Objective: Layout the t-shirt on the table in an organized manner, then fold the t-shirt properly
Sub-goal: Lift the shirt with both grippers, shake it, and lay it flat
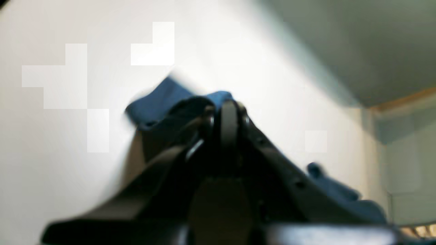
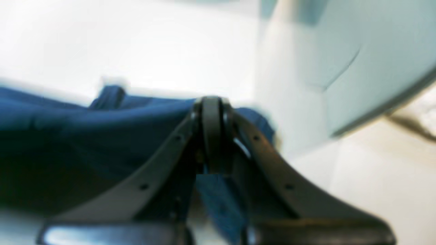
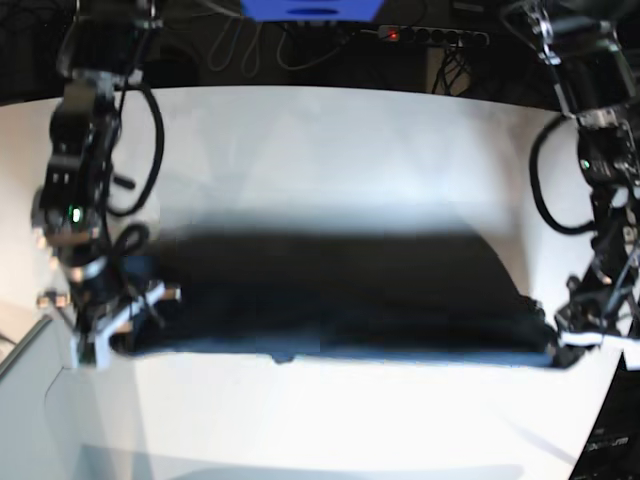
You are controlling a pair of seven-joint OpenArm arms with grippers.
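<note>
At nine o'clock, the right gripper (image 3: 112, 325) pinches the t-shirt (image 3: 340, 295); at three o'clock, the left gripper (image 3: 570, 335) pinches the opposite corner, stretched over the table (image 3: 330, 140). Lowering evenly should prevent wrinkles.

T-shirt (image 3: 340, 295) motion-blurred; left pincer (image 1: 229, 112) out of focus.

Soft navy-blue cloth on the t-shirt (image 2: 68, 122), matt, with gentle folds and no shine. Smooth white top on the table (image 3: 330, 140), plain and a little glossy under the light. Hard black plastic on the right gripper (image 2: 212, 112), slightly shiny, dotted with small holes. Same dark, smooth plastic on the left gripper (image 1: 229, 115), blurred, with small bright metal bits.
</note>
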